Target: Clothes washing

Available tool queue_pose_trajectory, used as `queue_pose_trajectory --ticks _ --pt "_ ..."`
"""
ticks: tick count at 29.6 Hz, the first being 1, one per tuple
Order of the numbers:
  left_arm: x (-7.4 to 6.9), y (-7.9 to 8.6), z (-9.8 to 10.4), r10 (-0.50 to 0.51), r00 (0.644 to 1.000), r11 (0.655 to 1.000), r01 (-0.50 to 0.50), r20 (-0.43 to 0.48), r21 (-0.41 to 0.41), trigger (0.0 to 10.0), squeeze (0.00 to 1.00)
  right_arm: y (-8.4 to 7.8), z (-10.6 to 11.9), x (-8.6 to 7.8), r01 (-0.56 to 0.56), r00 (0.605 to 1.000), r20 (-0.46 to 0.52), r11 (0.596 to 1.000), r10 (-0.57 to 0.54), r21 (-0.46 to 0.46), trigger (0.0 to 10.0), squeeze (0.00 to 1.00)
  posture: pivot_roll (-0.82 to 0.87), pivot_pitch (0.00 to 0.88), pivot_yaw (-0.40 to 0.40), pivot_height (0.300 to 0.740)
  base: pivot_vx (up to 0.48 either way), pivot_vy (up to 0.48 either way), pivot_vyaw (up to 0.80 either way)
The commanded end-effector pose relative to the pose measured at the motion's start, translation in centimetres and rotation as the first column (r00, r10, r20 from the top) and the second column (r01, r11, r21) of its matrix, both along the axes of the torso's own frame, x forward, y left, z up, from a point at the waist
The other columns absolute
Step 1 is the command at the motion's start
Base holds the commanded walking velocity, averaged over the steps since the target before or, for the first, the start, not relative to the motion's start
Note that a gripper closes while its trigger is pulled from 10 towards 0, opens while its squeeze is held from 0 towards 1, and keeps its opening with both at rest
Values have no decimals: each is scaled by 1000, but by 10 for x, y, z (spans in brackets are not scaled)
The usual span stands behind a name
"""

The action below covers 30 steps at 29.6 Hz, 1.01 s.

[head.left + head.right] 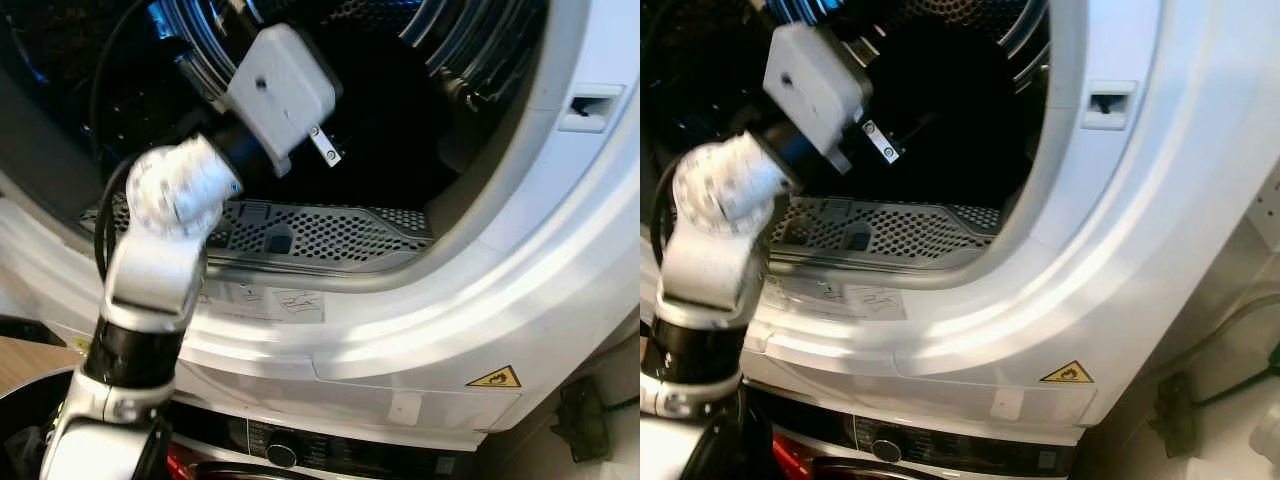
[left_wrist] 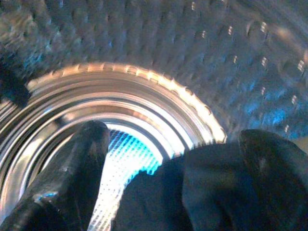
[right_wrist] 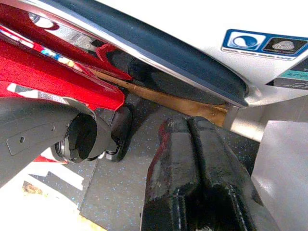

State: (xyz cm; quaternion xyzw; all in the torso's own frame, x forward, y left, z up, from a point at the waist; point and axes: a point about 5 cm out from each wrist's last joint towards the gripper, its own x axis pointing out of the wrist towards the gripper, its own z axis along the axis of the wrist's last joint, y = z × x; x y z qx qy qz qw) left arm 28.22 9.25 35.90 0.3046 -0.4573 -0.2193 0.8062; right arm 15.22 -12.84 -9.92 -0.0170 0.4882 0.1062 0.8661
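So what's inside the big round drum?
The left end effector is inside the drum, its fingers around dark cloth. Shiny dimpled metal and blue light show behind it. The cloth hides the bottom of the drum.

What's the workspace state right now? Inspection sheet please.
Surface: speckled grey floor below the machines.
Job's things: upper white machine, door open, drum dark; dark cloth between the left gripper's fingers.
Clutter: red object near the floor.
Grippers: left gripper inside the drum, open around the cloth; right gripper shut, hanging low.
Cables: black cable along the left arm.
Surroundings: lower machine's control panel; warning sticker.
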Motion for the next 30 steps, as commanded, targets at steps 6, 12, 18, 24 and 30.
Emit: queue_pose_trajectory --ticks 6,12,18,24,30 --pt "-22 15 -12 183 977 970 -161 111 -182 10000 0 6 2 5 8 1000 11 1000 -8 12 10000 0 198 0 74 740 0 0 0" --pt "-15 43 -33 274 962 904 -262 -14 -337 10000 0 3 4 10 2 1000 27 1000 -2 5 10000 0 220 0 41 740 0 0 0" --pt "-22 56 -45 255 966 905 -254 -43 -343 10000 0 -2 7 16 7 998 56 1000 -8 7 10000 0 226 0 5 740 0 0 0" --pt "-19 48 -45 57 986 872 -127 -159 -473 10000 0 -7 7 17 3 998 59 1000 -3 -1 10000 0 237 0 -16 740 0 0 0" --pt "-35 26 -39 -10 996 940 -20 -86 -340 10000 0 -7 8 17 -4 998 64 1000 4 4 10000 0 234 0 -27 740 0 0 0"
